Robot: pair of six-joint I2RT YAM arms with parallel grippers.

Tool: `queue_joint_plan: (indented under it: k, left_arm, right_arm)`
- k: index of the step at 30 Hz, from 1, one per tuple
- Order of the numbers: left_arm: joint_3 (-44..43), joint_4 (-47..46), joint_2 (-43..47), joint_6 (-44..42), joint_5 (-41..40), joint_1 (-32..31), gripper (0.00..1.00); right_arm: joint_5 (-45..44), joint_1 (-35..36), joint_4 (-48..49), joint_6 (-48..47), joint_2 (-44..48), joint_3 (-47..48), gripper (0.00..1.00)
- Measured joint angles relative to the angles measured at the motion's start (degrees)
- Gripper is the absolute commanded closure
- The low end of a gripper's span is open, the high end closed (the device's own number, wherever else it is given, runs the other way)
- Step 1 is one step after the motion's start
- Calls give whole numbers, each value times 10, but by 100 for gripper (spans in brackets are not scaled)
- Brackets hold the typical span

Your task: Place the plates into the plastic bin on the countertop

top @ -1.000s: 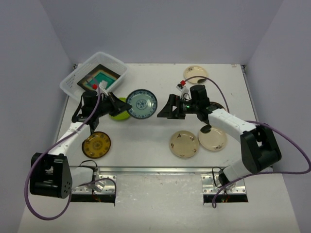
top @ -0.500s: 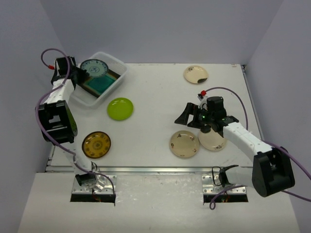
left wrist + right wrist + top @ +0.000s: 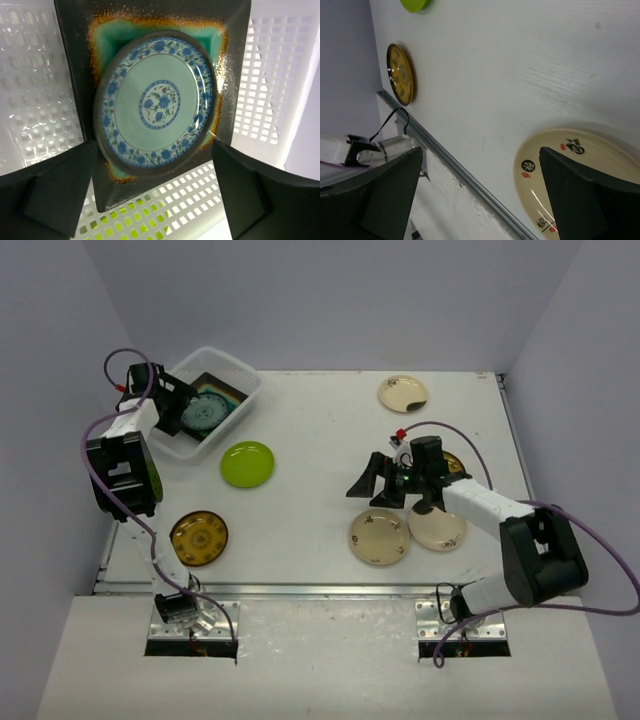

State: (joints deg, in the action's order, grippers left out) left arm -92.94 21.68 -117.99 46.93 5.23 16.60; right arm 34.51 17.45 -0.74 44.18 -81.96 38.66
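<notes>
The blue-patterned plate (image 3: 157, 102) (image 3: 207, 412) lies tilted in the plastic bin (image 3: 240, 365), on top of the teal square plate (image 3: 75, 75). My left gripper (image 3: 155, 200) (image 3: 180, 408) hovers over the bin's left side, open, with nothing between its fingers. On the countertop (image 3: 320, 430) lie a lime green plate (image 3: 248, 463), a mustard-patterned plate (image 3: 198, 537) and three cream plates (image 3: 379, 536) (image 3: 438, 526) (image 3: 403, 393). My right gripper (image 3: 370, 488) (image 3: 480, 195) is open and empty, just above and left of the nearest cream plate (image 3: 590, 142).
A metal rail (image 3: 450, 165) runs along the countertop's front edge. A dark amber object (image 3: 453, 462) peeks out from behind the right arm. Grey walls close in the left, back and right sides. The bin sits at the far left corner.
The left gripper has opened and let go of the blue-patterned plate, which now rests in the bin on the teal square plate. The right gripper has shifted a little right.
</notes>
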Motion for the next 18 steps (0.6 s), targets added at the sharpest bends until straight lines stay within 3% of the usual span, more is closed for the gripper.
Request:
queue_joint_plan:
  k: [6, 11, 15, 18]
  left_arm:
    - [-13, 33, 1, -10, 10, 2, 0]
    - [6, 56, 43, -26, 43, 5, 0]
    - [106, 22, 152, -35, 90, 7, 0]
    - [259, 4, 329, -36, 132, 8, 0]
  right_arm:
    - [-30, 121, 7, -7, -145, 182, 1]
    - [-44, 144, 48, 21, -325, 344, 5]
    - [-63, 148, 58, 43, -445, 417, 13]
    - [-53, 151, 88, 67, -506, 487, 21]
